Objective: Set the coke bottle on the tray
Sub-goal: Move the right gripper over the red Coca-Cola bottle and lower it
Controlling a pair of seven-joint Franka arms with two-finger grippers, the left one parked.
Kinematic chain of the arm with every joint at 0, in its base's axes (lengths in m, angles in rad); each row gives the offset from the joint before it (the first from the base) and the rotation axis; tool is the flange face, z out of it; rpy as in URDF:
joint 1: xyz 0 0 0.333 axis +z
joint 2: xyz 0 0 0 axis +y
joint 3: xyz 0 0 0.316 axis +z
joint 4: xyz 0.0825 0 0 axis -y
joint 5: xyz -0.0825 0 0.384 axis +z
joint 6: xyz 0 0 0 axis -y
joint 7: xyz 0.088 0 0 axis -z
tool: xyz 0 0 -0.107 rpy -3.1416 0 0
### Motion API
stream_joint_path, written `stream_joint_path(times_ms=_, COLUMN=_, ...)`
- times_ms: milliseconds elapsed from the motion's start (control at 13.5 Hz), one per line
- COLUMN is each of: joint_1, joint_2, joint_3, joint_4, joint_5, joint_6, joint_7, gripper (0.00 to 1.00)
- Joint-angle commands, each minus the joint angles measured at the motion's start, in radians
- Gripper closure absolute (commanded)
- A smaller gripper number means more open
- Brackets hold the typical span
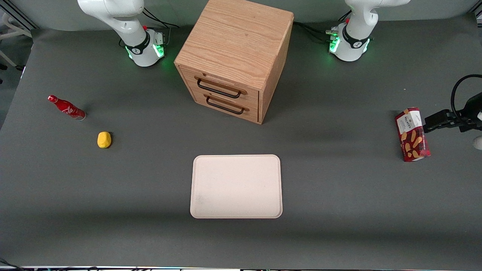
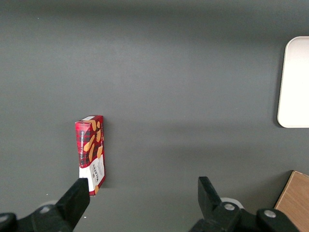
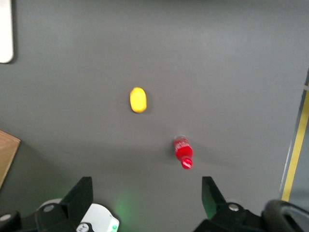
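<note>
Right wrist view shows the gripper [image 3: 145, 195] spread wide, high above the slim red coke bottle [image 3: 183, 152] lying near a yellow lump [image 3: 138, 100]; descend centred, pinch its body, then carry toward the pale pinkish-cream rectangular tray [image 1: 236, 186].

Table cover [image 1: 339, 210]: we see a matt dark grey sheet, cloth-like, smooth.
Coke bottle [image 1: 67, 108]: we note a glossy red surface with white script lettering; material uncertain.
Tray [image 1: 236, 186]: matt pale pinkish-cream, smooth, plastic by our reading.
Cabinet [image 1: 235, 56]: we record light grained wood, satin finish, with thin black metal-looking drawer handles.
Yellow lump [image 1: 104, 139]: dull, slightly uneven skin.
Biscuit box [image 1: 412, 134]: printed cardboard, faint sheen.
Gripper [image 3: 147, 200]: high above the table cover, spread wide; we note matt black fingers [image 3: 79, 195], plastic-looking.
</note>
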Motion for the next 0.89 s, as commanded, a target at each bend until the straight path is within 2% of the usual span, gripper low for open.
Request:
stream_joint_path(times_ms=0, joint_1=0.061, joint_2=-0.114, joint_3=-0.090, joint_4=-0.125, joint_5=-0.038, joint_6=0.012, joint_7=-0.015, gripper=0.00)
stream_joint_path(times_ms=222, joint_1=0.064, joint_2=-0.172, joint_3=-0.118, joint_4=-0.182, joint_5=-0.090, joint_6=0.007, joint_7=-0.015, gripper=0.00)
stream_joint_path(times_ms=519, joint_1=0.067, joint_2=-0.206, joint_3=-0.135, joint_4=-0.210, joint_5=-0.104, joint_6=-0.007, joint_7=0.008, gripper=0.00)
stream_joint_path(times_ms=667, joint_1=0.093, joint_2=-0.220, joint_3=-0.133, joint_4=-0.212, joint_5=-0.112, joint_6=-0.023, joint_7=0.077, gripper=0.00)
stream_joint_path(times_ms=815, joint_1=0.099, joint_2=-0.226, joint_3=-0.133, joint_4=-0.224, joint_5=-0.138, joint_6=-0.023, joint_7=0.089, gripper=0.00)
